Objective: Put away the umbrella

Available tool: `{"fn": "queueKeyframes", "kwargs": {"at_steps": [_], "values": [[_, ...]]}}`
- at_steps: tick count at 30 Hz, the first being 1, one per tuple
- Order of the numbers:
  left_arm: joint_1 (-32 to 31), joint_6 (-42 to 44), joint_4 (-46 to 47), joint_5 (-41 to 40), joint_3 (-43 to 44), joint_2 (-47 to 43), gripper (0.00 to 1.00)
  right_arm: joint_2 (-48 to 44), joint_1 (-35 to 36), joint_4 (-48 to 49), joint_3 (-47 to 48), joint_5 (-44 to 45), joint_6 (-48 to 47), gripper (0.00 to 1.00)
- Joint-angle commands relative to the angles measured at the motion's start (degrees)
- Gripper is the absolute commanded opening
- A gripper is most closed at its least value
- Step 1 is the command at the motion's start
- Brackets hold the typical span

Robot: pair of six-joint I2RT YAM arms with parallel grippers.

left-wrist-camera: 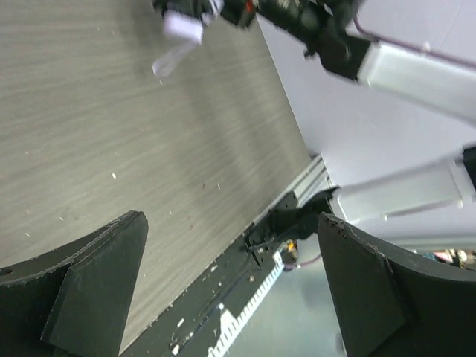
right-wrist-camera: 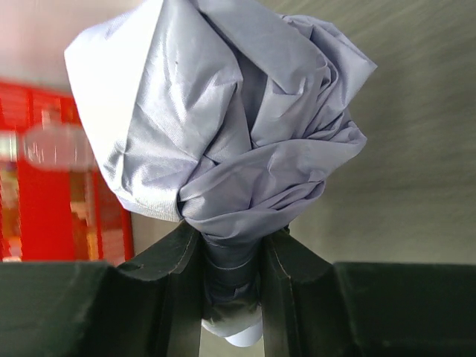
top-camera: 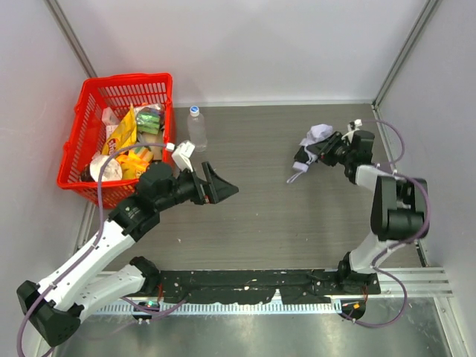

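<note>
The umbrella (top-camera: 318,135) is a crumpled bundle of pale lavender fabric at the back right of the table, with a light strap (top-camera: 297,172) trailing toward the front. My right gripper (top-camera: 329,150) is shut on it. In the right wrist view the fingers (right-wrist-camera: 178,260) clamp the dark narrow part just below the bunched canopy (right-wrist-camera: 223,126). My left gripper (top-camera: 212,186) hovers over the table left of centre, beside the basket, wide open with nothing between its fingers (left-wrist-camera: 97,282). The left wrist view shows the umbrella (left-wrist-camera: 182,26) far off at the top.
A red basket (top-camera: 126,78) full of snack packets stands at the back left. A clear plastic bottle (top-camera: 196,128) stands upright just right of it. White walls close in the table, and a black rail (top-camera: 253,282) runs along the near edge.
</note>
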Motion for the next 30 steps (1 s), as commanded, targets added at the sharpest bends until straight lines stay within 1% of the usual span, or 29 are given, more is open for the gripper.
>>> {"fn": "queueKeyframes", "kwargs": {"at_steps": [1, 2, 3, 5, 9, 10, 13, 16, 18, 19, 20, 21, 23, 24, 25, 26, 27, 28, 29, 30], "values": [[0.1, -3.9, 9.3, 8.0, -3.1, -0.7, 1.0, 13.6, -6.0, 8.5, 12.3, -6.1, 7.6, 0.09], [0.1, -4.2, 9.9, 8.6, -3.7, -0.5, 1.0, 15.6, -6.8, 6.3, 17.0, -6.1, 7.5, 0.1], [0.1, -4.5, 10.6, 9.3, -4.2, -0.4, 1.0, 19.6, -7.2, 5.3, 19.3, -6.3, 7.0, 0.11], [0.1, -5.4, 12.4, 11.4, -5.3, 0.1, 1.0, 23.9, -7.9, 2.5, 26.7, -4.7, 6.3, 0.11], [0.2, -6.5, 14.2, 13.9, -6.6, 0.4, 1.0, 29.2, -9.0, 5.6, 31.8, -2.1, 8.1, 0.19], [0.2, -6.4, 14.4, 14.0, -6.8, 0.2, 1.0, 30.2, -9.0, 3.2, 33.4, -1.5, 7.6, 0.23], [0.2, -6.4, 14.1, 13.6, -7.2, -0.5, 1.0, 35.0, -9.0, 0.8, 39.2, -1.6, 6.6, 0.25], [0.2, -7.0, 14.0, 13.6, -7.1, -1.3, 1.0, 36.4, -9.2, 0.9, 39.5, -0.7, 7.8, 0.25], [0.1, -7.4, 14.0, 13.3, -7.1, -1.8, 1.0, 34.3, -9.5, 3.4, 36.2, 1.7, 9.7, 0.26], [0.2, -7.6, 13.9, 13.1, -7.1, -2.0, 1.0, 33.1, -9.5, 4.4, 32.4, 5.3, 10.3, 0.27], [0.2, -7.7, 13.7, 12.9, -7.1, -2.1, 1.0, 31.2, -9.5, 5.9, 30.5, 6.7, 11.2, 0.29], [0.1, -7.9, 13.8, 12.9, -7.1, -2.2, 1.0, 30.2, -9.5, 6.1, 28.0, 10.2, 11.3, 0.3], [0.1, -8.3, 13.7, 13.0, -7.1, -2.4, 1.0, 28.4, -9.6, 6.3, 25.9, 15.0, 11.6, 0.34], [0.1, -8.6, 13.7, 13.2, -7.1, -2.6, 1.0, 28.2, -9.6, 5.1, 25.9, 16.5, 11.8, 0.35], [0.2, -8.8, 13.7, 13.4, -7.0, -2.8, 1.0, 28.3, -9.7, 4.7, 25.9, 18.3, 12.0, 0.4], [0.2, -8.9, 13.5, 13.4, -7.0, -3.0, 1.0, 28.3, -9.7, 3.1, 25.9, 19.5, 11.9, 0.43], [0.2, -8.9, 13.2, 13.4, -7.0, -3.5, 1.0, 28.2, -9.7, 0.4, 26.1, 21.2, 11.6, 0.55], [0.1, -8.9, 12.7, 12.9, -6.9, -3.8, 1.0, 27.3, -9.7, -1.1, 26.4, 23.5, 10.3, 0.7], [0.2, -8.7, 12.1, 12.7, -6.9, -4.4, 1.0, 26.3, -9.7, -4.7, 26.1, 25.0, 9.9, 0.78], [0.2, -8.7, 11.4, 12.2, -6.9, -5.0, 1.0, 24.3, -9.7, -5.2, 25.5, 26.3, 8.4, 0.78]]}}
